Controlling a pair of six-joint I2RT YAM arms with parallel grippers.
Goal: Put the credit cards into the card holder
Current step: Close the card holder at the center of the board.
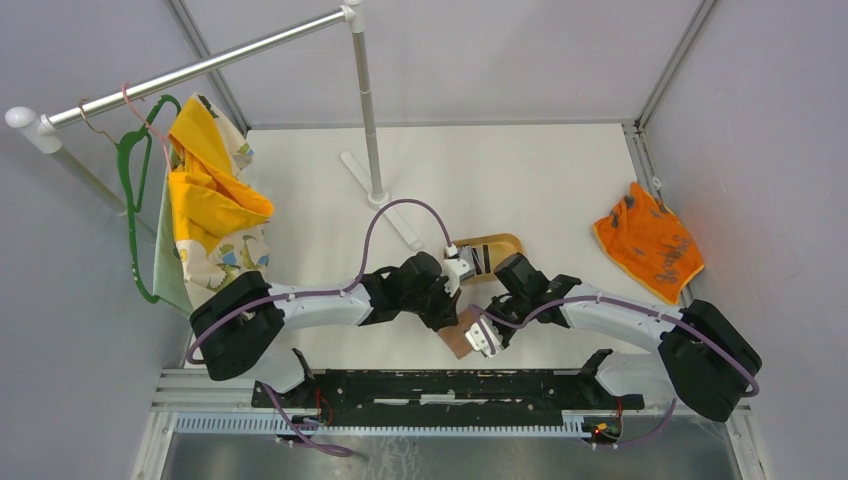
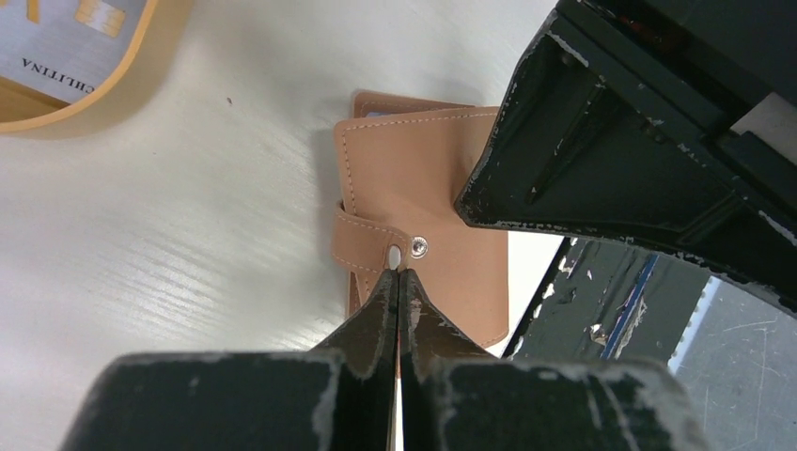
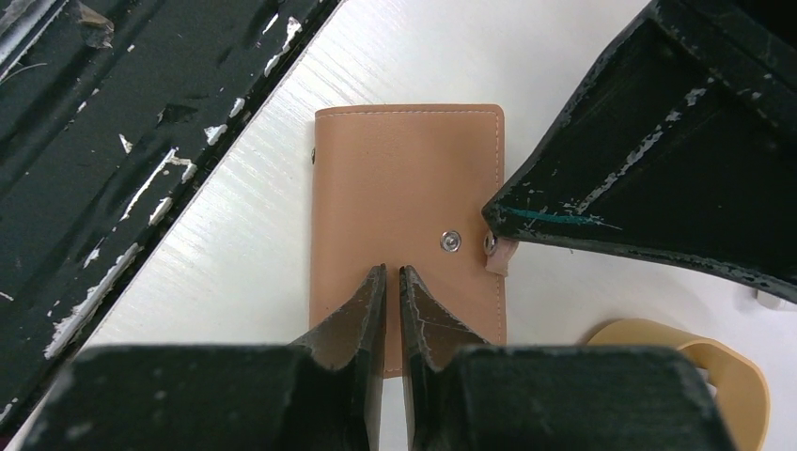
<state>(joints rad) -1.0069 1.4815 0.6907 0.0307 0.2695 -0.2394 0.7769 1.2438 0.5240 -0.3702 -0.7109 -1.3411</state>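
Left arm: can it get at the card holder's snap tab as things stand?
Likely yes. The left fingers, shut, have their tips right at the snap tab of the card holder, nothing between; the right fingers crowd the cover beside it.

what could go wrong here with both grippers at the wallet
1. The card holder lies close to the near edge of the table, by the black rail; a tug on its snap tab might slide it off.
2. The left gripper and right gripper crowd together over it, so they might collide.
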